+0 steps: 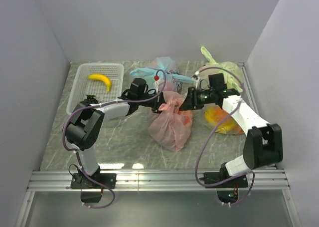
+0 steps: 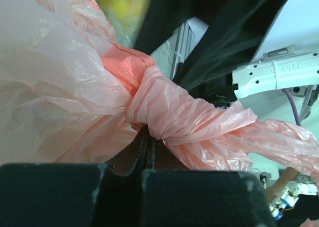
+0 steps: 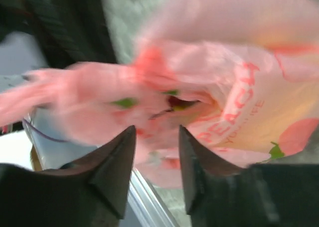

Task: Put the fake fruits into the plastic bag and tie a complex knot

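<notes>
The pink plastic bag (image 1: 172, 124) lies mid-table, bulging, with blurred green and light red shapes (image 3: 174, 101) printed on it. Its twisted knot (image 2: 164, 107) sits on top (image 1: 172, 106), a pink end trailing right. My left gripper (image 2: 145, 133) is shut, its tips pinching pink plastic right under the knot; in the top view it reaches in from the left (image 1: 158, 107). My right gripper (image 3: 157, 137) stands open just short of the bag's top, pink plastic beyond its tips, nothing clamped; it comes in from the right (image 1: 185, 104). One yellow banana (image 1: 100, 81) lies in the white basket (image 1: 84, 95).
A light blue tied bag (image 1: 160, 70) sits behind the pink one. A pale green bag (image 1: 227, 72) with yellow and orange fruit (image 1: 219, 118) lies at the right, under the right arm. Walls close in on three sides.
</notes>
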`<state>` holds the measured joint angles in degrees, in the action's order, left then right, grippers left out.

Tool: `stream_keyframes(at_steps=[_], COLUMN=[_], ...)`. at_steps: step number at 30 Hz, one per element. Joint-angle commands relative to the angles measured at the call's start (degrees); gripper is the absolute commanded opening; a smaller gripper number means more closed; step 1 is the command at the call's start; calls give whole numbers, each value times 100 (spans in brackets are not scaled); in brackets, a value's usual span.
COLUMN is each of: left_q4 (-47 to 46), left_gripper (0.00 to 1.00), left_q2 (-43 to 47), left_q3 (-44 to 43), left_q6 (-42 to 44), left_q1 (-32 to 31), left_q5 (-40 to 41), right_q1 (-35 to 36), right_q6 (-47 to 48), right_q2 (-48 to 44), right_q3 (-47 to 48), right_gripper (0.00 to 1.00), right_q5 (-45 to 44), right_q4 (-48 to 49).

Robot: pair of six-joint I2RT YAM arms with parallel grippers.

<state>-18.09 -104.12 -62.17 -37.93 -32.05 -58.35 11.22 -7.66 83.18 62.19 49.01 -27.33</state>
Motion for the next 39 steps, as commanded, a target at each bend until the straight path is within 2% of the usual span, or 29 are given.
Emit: stream_keyframes(at_steps=[1,4,8,14,17,24,27,31,39], left_q4=[-247,-353,-976,-2135,-2707,-2394,-1343,-787,-599], left_gripper=[0,0,0,0,0,0,0,0,0], left_q2=[-56,-126,-258,-496,-496,-442,-487,-338,-311], left_q3=[-103,-76,-41,-137,-129,205,100,83,-76], left_q6=[-37,-161,-679,-1673,-2112,-1753,-816,-251,-74], left_q1=[-11,-47,-73,-55,-55,-160,-249,-205,-126], left_q5=[-247,-274,-335,-449,-572,-1230,-1416,-1443,-1460], right_q1=[327,494,723,1259,1268,1136,1093,1040,662], right_q6=[161,-279,-1034,-1614,-1809,-1959,-1985,-1346,167], right_q2=[155,304,480,700,823,1077,1113,973,322], right_q3=[-232,-365,-515,-375,-287,47,153,284,179], right_gripper=[58,63,72,77,77,75,70,70,72], right_q5=[-182,-24,310,354,319,380,512,556,697], right_q4=[-46,472,1229,1801,1977,2293,2390,1691,-201])
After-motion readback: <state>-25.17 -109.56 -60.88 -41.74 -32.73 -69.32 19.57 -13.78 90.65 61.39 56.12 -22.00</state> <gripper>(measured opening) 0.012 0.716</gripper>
